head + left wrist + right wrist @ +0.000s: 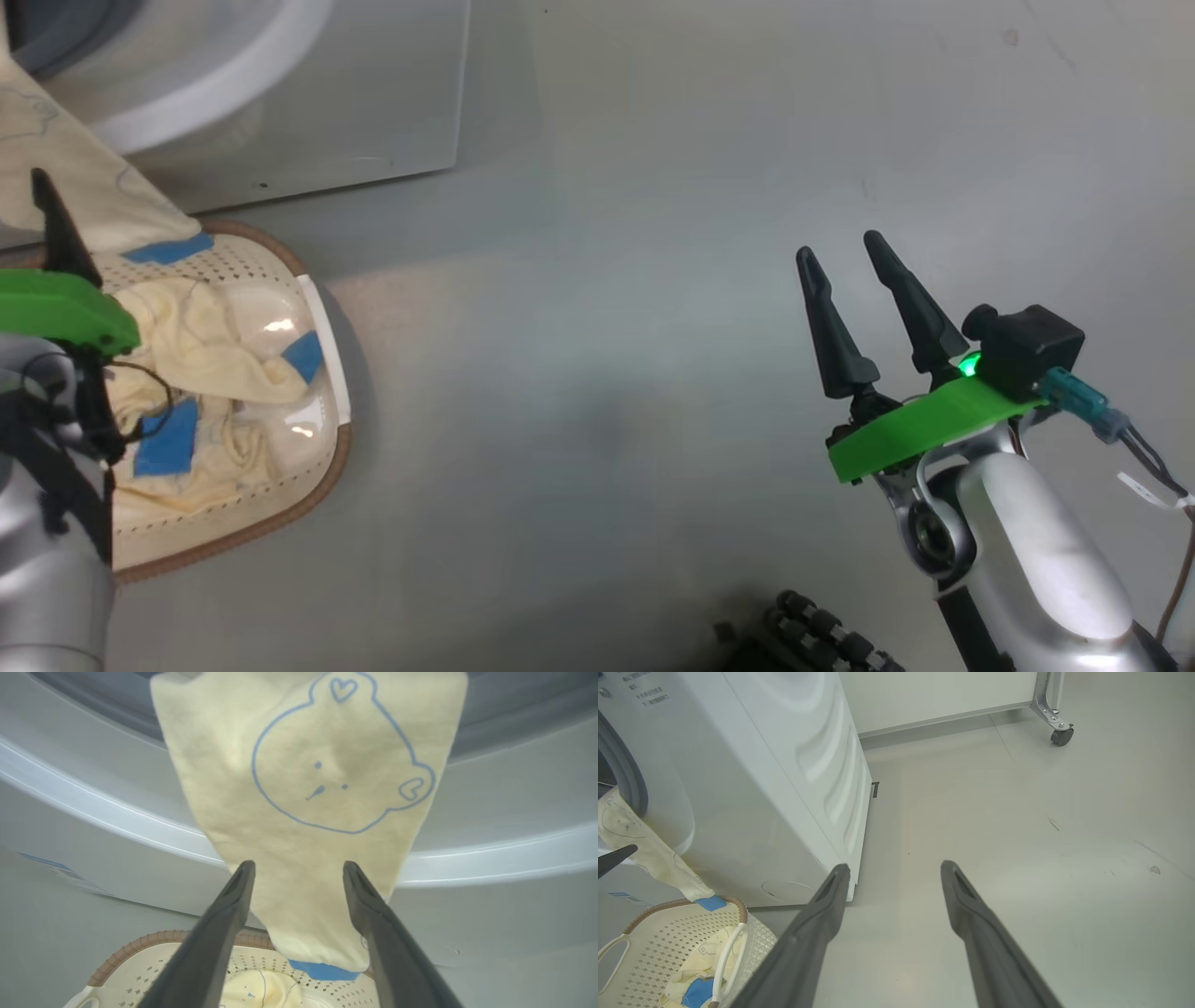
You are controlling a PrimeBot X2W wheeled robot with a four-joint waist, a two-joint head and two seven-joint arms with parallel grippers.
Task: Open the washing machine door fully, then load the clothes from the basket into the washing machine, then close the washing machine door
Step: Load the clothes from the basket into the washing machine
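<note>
Clothes (308, 788): one pale cream piece with a bear-face outline hangs out of the washing machine (752, 788) opening, top centre of the left wrist view. Its blue-patched lower end reaches the rim of the basket (215, 523). The remainder lies crumpled inside the basket, lower left of the head view. Judged handling: light, limp, not fragile. It will drape and drag, and the hanging piece may slide back out under its own weight. Best hold is probably a pinch on a gathered fold partway up the hanging strip, or on the bunched mound in the basket, not a flat edge. Left gripper (299, 865): jaws spread wide, empty, above the basket. Its fingers point at the lower half of the hanging piece; contact cannot be told. Right gripper (840, 245): jaws apart, empty, lower right of the head view, over bare floor (607, 373) and well apart from the basket.
</note>
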